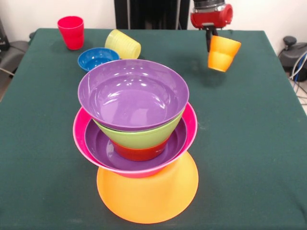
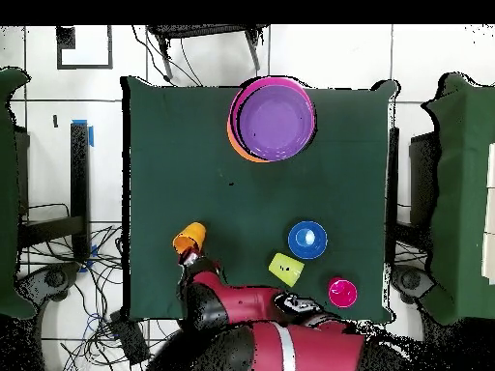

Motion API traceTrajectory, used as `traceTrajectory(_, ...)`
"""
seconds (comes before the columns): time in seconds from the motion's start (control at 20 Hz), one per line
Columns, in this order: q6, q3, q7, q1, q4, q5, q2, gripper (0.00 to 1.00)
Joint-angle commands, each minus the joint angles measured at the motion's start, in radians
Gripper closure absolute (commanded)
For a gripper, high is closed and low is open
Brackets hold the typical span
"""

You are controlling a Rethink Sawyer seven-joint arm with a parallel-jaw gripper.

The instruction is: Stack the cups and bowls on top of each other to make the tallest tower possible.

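- My gripper (image 1: 209, 37) pinches the orange cup (image 1: 222, 53) by its rim, lifted at the front view's upper right.
- The tower (image 1: 136, 139) stands at lower centre, topped by a purple bowl (image 1: 133, 94); I judge the next move carries the cup there.
- Overhead shows my arm (image 2: 242, 311); the front view shows the tower's layers.

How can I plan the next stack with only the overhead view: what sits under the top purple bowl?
Observer: The front view shows a green bowl, then a red-orange bowl, a second purple bowl and a pink bowl, all on an upturned orange bowl.
Operator: Is the orange cup on the table?
Observer: No, the hand holds it in the air, tilted.
Operator: And the yellow cup?
Observer: It lies on its side beside the blue bowl.
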Motion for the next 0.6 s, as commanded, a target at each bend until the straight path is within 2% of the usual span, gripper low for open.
traceTrajectory(0.05, 0.312, 0.125, 0.113, -0.048, -0.004, 0.107, -0.225, 1.00)
traceTrajectory(0.15, 0.365, 0.135, 0.111, -0.056, -0.003, 0.122, -0.269, 1.00)
traceTrajectory(0.6, 0.676, 0.290, 0.090, -0.152, 0.015, 0.249, -0.446, 1.00)
